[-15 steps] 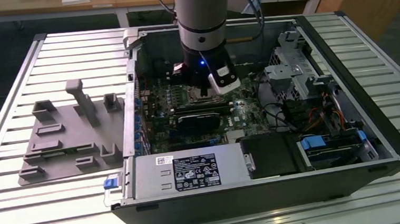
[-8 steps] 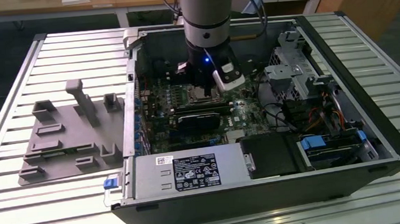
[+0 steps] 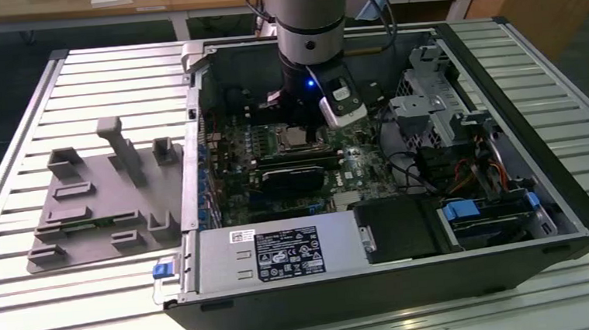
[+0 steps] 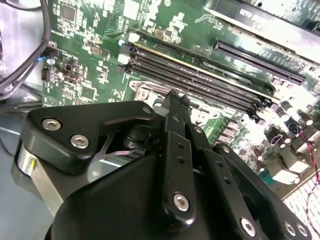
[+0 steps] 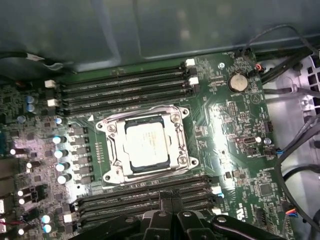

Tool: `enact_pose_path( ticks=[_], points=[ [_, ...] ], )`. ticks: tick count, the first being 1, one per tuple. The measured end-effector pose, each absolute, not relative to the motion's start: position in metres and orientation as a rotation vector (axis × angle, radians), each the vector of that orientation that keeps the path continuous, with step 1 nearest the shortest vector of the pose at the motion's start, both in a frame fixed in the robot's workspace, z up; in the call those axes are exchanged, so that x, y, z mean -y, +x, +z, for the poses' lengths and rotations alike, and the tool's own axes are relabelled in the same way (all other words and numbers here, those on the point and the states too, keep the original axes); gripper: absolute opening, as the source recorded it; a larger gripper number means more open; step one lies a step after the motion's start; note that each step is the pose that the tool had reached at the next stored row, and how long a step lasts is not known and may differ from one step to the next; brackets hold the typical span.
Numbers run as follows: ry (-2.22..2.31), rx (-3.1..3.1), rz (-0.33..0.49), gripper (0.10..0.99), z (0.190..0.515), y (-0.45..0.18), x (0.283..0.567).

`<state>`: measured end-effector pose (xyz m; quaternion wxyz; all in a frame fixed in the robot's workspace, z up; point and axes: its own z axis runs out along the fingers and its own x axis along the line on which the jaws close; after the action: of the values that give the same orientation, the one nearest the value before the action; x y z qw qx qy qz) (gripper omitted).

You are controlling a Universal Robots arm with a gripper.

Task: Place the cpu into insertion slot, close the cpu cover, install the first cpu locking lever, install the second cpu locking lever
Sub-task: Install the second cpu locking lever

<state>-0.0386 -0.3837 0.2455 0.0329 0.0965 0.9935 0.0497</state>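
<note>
The cpu [image 5: 145,144] already sits in the insertion slot [image 5: 165,165], its pale metal top showing through the window of the cpu cover [image 5: 112,141], which lies flat around it, so seating and closing look done. In the first wrist view the gripper [image 5: 171,198] hangs beside the socket, over the long memory slots [image 5: 150,197], with its jaws brought together to a narrow point and nothing between them. The second wrist view shows the same closed tip [image 4: 175,98] low over the motherboard [image 4: 100,45]. The step in hand seems to be a locking lever. To do it well, the tip should bear on the lever's end only, press down and sideways under its hook, and stay clear of the slots and small capacitors [image 5: 60,167] nearby
</note>
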Motion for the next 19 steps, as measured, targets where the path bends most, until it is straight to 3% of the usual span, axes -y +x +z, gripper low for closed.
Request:
enact_pose_path(
  ticks=[12, 19],
  points=[
    [0.292, -3.053, 0.001, 0.106, 0.245, -0.036, 0.376],
    [0.292, -3.052, -0.006, 0.106, 0.244, -0.036, 0.363]
  ],
)
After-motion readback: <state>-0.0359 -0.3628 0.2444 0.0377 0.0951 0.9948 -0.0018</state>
